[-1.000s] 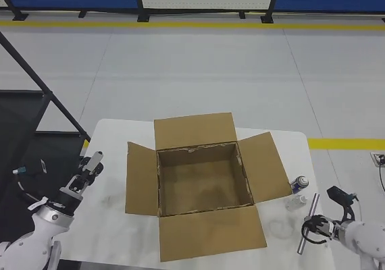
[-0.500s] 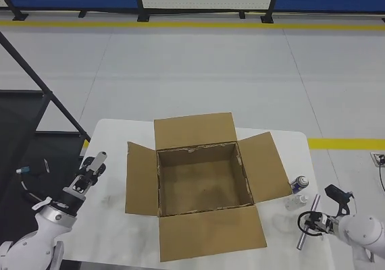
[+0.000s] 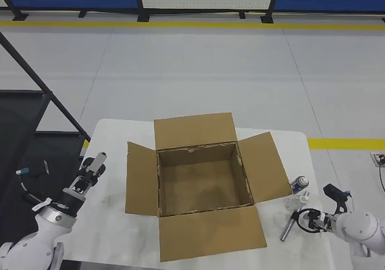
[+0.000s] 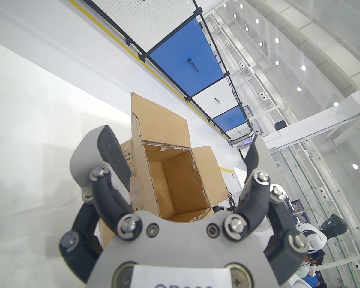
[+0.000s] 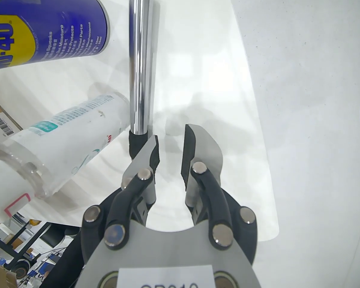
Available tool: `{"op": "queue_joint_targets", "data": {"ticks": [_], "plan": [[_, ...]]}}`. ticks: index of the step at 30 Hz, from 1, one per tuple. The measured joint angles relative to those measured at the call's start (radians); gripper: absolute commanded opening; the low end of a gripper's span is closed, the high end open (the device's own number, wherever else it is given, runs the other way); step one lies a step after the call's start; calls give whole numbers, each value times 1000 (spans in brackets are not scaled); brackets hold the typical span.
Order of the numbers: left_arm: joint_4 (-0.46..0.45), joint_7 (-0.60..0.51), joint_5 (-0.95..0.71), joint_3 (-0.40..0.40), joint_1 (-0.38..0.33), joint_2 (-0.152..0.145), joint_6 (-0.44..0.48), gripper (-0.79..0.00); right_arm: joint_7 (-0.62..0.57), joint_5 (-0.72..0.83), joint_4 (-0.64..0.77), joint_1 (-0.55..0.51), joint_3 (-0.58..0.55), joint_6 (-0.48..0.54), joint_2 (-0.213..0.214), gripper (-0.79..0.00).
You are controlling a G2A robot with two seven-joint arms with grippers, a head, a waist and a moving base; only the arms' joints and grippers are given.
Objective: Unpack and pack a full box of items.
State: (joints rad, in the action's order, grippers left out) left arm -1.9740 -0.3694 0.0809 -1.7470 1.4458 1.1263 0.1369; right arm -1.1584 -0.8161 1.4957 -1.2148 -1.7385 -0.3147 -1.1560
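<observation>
An open cardboard box (image 3: pixel 209 231) with all flaps spread sits mid-table, and its inside looks bare; the left wrist view shows it too (image 4: pixel 180 175). A chrome rod (image 3: pixel 289 227) with a black end lies on the table right of the box. My right gripper (image 5: pixel 171 148) is open with nothing between its fingers, and the rod (image 5: pixel 141 61) lies just outside one finger. In the top view that gripper (image 3: pixel 307 221) is at the table's front right. My left gripper (image 4: pixel 181 145) is open, held over the table's left side (image 3: pixel 92 167) and pointing toward the box.
A blue spray can (image 3: pixel 300 182) and a clear bottle with a white cap (image 3: pixel 299 199) stand close beside the rod; the right wrist view shows the can (image 5: pixel 48 22) and bottle (image 5: pixel 63 139) too. The white table's (image 3: pixel 111 202) right edge is near the right gripper.
The rod has shifted left toward the box and now lies outside the right gripper's fingers. The right gripper moved slightly up-table. The left arm has barely moved.
</observation>
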Motion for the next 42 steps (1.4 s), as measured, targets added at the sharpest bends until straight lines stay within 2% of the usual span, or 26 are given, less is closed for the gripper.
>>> {"op": "queue_joint_targets", "data": {"ticks": [4, 7, 9, 13, 14, 15, 20, 27, 30, 34, 39, 42], "plan": [[-1, 0, 2, 2, 0, 0, 0, 0, 49, 42, 77, -52, -31, -7, 1, -591], [-4, -1, 3, 2, 0, 0, 0, 0, 93, 85, 165, -115, -67, -3, 1, -539], [-4, -3, 0, 1, 1, -1, 2, 0, 119, 114, 228, -159, -93, 2, 0, -542], [-9, -16, -4, -6, 6, -2, 13, 0, 191, 201, 335, -227, -132, 36, -4, -462], [-9, -23, -6, -10, 9, -2, 20, 0, 211, 232, 355, -242, -140, 60, -6, -394], [-7, -36, -13, -16, 14, -3, 31, 0, 238, 278, 377, -263, -150, 100, -8, 0], [7, -172, -82, -78, 52, -14, 121, 0, 262, 424, 404, -311, -174, 257, -9, 0], [35, -451, -209, -227, 165, -36, 282, 0, 260, 425, 406, -311, -173, 260, -8, 0], [40, -527, -212, -270, 207, -42, 324, 0, 295, 440, 428, -326, -157, 310, -9, 0], [22, -549, -109, -288, 253, -47, 378, 0, 307, 488, 464, -354, -140, 384, -8, 0], [3, -459, 105, -269, 293, -42, 411, 0, 311, 491, 480, -366, -125, 373, -8, 0], [4, -477, 71, -270, 292, -43, 410, 0, 311, 491, 480, -365, -125, 374, -8, 0]]}}
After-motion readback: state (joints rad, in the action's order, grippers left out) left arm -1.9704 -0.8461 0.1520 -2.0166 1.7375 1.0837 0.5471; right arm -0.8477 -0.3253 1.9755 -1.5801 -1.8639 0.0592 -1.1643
